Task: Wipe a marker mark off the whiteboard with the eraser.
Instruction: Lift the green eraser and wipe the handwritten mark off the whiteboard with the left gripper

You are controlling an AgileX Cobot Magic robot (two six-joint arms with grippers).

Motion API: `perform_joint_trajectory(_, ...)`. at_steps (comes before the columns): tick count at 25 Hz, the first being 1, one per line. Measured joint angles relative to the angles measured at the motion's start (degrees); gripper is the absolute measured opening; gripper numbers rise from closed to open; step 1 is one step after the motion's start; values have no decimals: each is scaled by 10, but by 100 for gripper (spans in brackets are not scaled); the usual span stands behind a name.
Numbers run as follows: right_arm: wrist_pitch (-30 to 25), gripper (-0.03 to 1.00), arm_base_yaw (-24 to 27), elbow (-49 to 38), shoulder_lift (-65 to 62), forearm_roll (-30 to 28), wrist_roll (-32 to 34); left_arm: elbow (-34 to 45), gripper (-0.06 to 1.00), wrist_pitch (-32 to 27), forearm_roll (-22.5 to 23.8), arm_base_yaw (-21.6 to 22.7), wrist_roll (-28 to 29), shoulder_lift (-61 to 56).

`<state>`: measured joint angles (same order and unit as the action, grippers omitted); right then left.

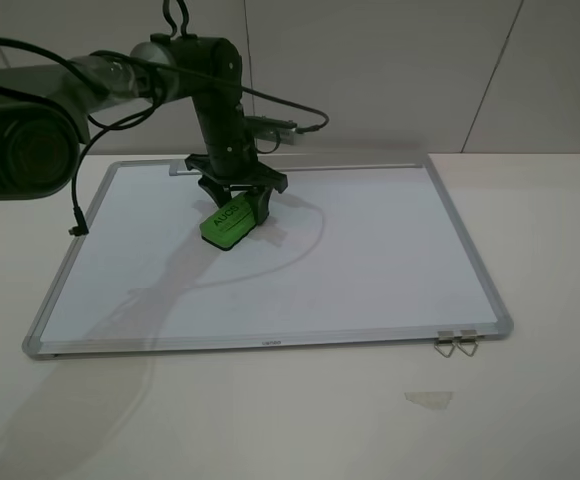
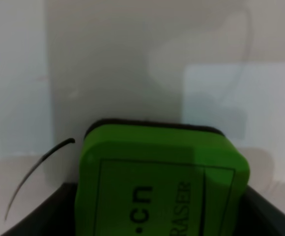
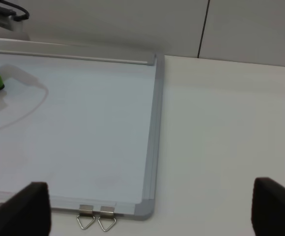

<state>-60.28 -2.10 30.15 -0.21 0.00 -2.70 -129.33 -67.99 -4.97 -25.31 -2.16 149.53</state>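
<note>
Grips the eraser [image 1: 226, 224] in the left gripper [image 1: 234, 208], tilted, lower edge seemingly on the whiteboard [image 1: 370, 260] toward its far long edge. Shows a thin dark wire just beside the eraser. Looks light, rigid, dark-soled: best pinched across the sides and pressed flat. Has the right gripper [image 3: 147, 209] spread wide, empty, near the whiteboard corner with the clips [image 3: 96, 221].
</note>
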Motion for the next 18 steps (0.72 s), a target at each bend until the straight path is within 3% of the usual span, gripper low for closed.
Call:
perform_joint_trajectory(7,0,82,0,0,0,0,0,-1,61,0,11,-2,1,2)
perform_joint_trajectory(12,0,82,0,0,0,0,0,-3,61,13,61,2,10,2)
perform_joint_trajectory(18,0,82,0,0,0,0,0,-3,61,14,64,59,30,2)
